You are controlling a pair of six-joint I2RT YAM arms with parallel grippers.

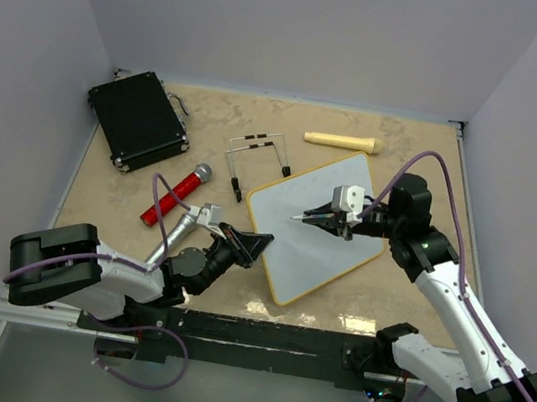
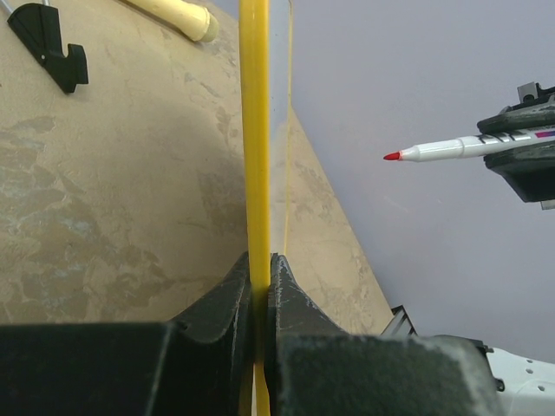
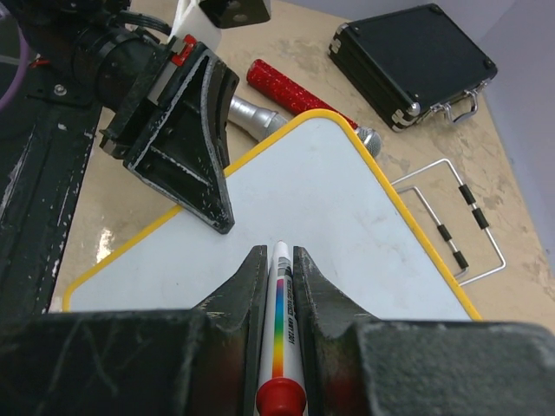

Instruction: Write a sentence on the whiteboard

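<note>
Clamped yellow frame of whiteboard (image 1: pixel 312 260), mid-table, at near-left edge, between shut left gripper (image 1: pixel 252 245) fingers. Pinched uncapped red marker (image 1: pixel 302 218) between right gripper (image 1: pixel 314 219) fingers, tip held above blank board, not touching. Judged step: pre-writing; no sentence present. Next move: required tip lowered to surface at line start, light contact, board kept steady. Counted: two grippers, one whiteboard, one marker; farther, one red microphone (image 1: pixel 176 195), one wire stand (image 1: pixel 259 159), one black case (image 1: pixel 137 121), one cream handle (image 1: pixel 343 141).

Whiteboard (image 3: pixel 347 199) — near-left edge partly hidden behind left gripper.
</note>
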